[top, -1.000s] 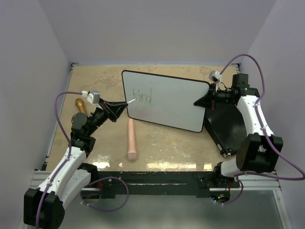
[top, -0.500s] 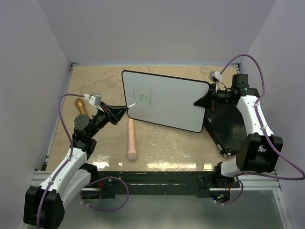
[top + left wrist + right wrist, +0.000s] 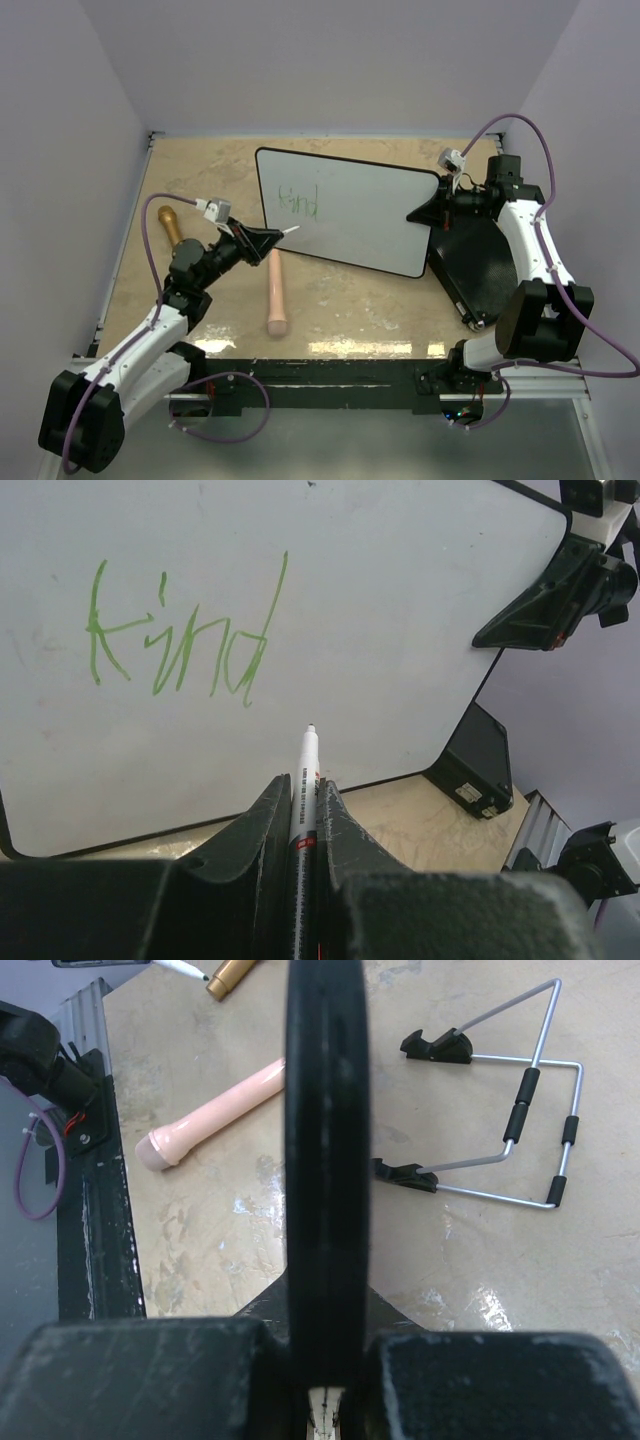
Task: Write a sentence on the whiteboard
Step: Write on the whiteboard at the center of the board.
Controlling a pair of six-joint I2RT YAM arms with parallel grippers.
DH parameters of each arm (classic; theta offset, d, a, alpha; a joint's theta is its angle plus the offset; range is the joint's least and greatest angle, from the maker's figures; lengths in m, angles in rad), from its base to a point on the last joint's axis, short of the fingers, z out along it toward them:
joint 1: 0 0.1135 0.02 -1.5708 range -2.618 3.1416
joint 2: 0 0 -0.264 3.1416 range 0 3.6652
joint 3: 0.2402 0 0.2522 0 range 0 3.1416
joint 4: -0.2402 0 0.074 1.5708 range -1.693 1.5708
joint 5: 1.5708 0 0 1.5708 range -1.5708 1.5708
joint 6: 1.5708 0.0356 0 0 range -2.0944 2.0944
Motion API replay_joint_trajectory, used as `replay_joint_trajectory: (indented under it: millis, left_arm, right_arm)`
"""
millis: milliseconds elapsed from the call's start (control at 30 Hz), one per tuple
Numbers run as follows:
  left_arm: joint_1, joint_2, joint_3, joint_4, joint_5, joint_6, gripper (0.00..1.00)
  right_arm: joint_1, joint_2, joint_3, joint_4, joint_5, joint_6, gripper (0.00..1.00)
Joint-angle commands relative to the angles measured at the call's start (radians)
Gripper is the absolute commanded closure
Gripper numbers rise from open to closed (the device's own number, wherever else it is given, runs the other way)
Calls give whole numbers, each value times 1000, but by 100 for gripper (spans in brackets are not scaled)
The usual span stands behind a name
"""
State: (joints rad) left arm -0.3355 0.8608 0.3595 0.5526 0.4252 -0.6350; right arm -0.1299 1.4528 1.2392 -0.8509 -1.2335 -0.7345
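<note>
Whiteboard [image 3: 360,215] at the far middle of the table [image 3: 200,170], with green writing [image 3: 185,645] reading "kind" on its upper left. Right gripper [image 3: 425,213] is clamped on the board's right edge, the black rim pinched between its fingers. Left gripper [image 3: 305,785] is closed on a marker [image 3: 308,752], whose tip points at the board just below the writing; contact cannot be told. Pink stick [image 3: 275,292] lies in front of the board, black case [image 3: 485,265] to its right.

Tilted whiteboard [image 3: 350,210], green "kind" [image 3: 180,645] written
</note>
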Motion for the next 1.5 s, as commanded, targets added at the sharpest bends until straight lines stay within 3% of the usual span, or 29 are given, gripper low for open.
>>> replay_joint_trajectory:
  millis: [0,1467]
  left_arm:
    - [-39,20,27,21,-51,27,100]
    - [-86,7,90,-97,-100,95,100]
  right_arm:
    - [7,0,5,-4,48,-32,100]
    - [7,-2,5,-5,45,-36,100]
